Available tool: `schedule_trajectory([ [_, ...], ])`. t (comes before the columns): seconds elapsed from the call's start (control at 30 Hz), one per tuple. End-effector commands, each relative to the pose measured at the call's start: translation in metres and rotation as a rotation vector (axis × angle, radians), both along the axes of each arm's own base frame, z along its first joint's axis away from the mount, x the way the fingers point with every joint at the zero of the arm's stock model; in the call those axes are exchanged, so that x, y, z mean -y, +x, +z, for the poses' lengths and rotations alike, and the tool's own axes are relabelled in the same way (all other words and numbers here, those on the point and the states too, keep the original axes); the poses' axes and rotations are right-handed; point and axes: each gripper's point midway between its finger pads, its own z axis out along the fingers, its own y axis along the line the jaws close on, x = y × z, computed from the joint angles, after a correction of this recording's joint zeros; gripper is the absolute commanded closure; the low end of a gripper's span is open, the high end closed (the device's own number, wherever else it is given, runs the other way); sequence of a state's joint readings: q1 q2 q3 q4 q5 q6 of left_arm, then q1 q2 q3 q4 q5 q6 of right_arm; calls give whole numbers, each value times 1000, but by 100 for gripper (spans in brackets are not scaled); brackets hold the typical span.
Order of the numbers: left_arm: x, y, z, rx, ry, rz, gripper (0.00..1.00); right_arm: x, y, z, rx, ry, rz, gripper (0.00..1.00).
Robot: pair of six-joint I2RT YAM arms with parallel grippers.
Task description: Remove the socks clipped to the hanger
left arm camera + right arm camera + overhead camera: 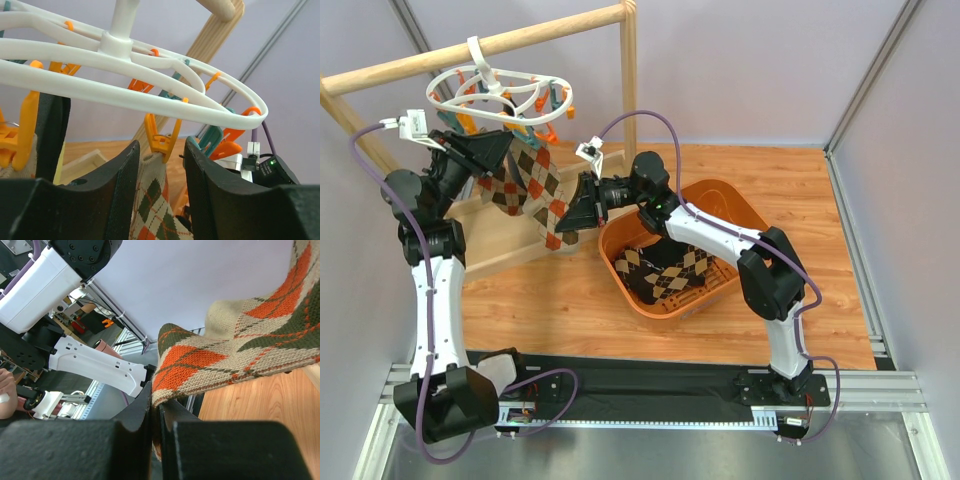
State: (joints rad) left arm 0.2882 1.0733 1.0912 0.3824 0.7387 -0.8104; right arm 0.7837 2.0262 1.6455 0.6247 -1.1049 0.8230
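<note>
Our right claw is pinching shut, its two fingers pressing almost together on the lower edge of an argyle sock, with only the thin knit between them. From that grip the sock is stretching up and away from the right claw, its orange, beige and dark green diamonds running toward the hanger. Our left claw is standing partly open and holding nothing. Its dark fingers are rising on either side of an orange clip that is biting the top of that same sock, and we cannot tell whether the pads are touching the clip. Just above the left claw the hanger's white openwork ring is arching across, with more orange and teal clips dangling from it beside and beyond the fingers. A strip of black fabric is hanging from the ring to the left of the fingers. Above the ring the hanger's hook is hanging over a wooden rail. Beside the right claw, back along its own arm, an orange basket is sitting on the wooden table. Inside it, more argyle socks are lying in a heap, well apart from both claws.
</note>
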Motion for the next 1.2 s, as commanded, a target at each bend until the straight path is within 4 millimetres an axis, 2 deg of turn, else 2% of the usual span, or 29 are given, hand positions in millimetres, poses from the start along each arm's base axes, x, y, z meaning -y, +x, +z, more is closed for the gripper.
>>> schedule_trajectory([
  [0.0,-1,0,12,77,19,16,52,3,0,18,23,30,1,95],
  [0.23,4,2,17,99,-19,2,56,4,-2,20,27,32,1,95],
  [0.5,11,3,18,113,-20,-19,57,5,-5,19,23,27,7,95],
  [0.77,15,10,18,119,-28,-33,55,6,-8,22,26,30,14,95],
  [1.17,19,9,16,146,-34,-68,49,4,-13,22,26,29,44,95],
])
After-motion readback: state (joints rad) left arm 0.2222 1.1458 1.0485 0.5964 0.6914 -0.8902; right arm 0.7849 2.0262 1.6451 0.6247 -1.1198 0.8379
